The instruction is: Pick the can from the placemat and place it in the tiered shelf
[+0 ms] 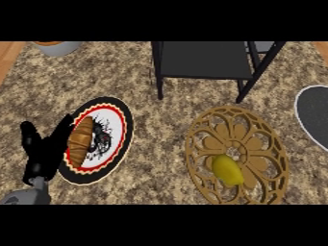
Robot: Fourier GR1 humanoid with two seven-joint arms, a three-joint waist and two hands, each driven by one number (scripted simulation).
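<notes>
Left hand (42, 153) resting released, left of shelf (203, 60) | yellow can (227, 169) lying tipped on gold placemat (266, 139) below shelf | risk: rolling away during grasp, clipping shelf legs.

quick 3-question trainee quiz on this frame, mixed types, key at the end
1. True or false: the yellow can stands upright on the black-rimmed plate.
2. Which hand shows in the head view?
A. left hand
B. right hand
C. both
3. Fill in: the dark tiered shelf stands at the ____ edge of the view, beyond the gold placemat.

Key
1. False: the can lies on its side on the gold placemat; the plate holds a croissant.
2. A: the left hand rests open beside the plate, at the lower left.
3. Top.
</notes>
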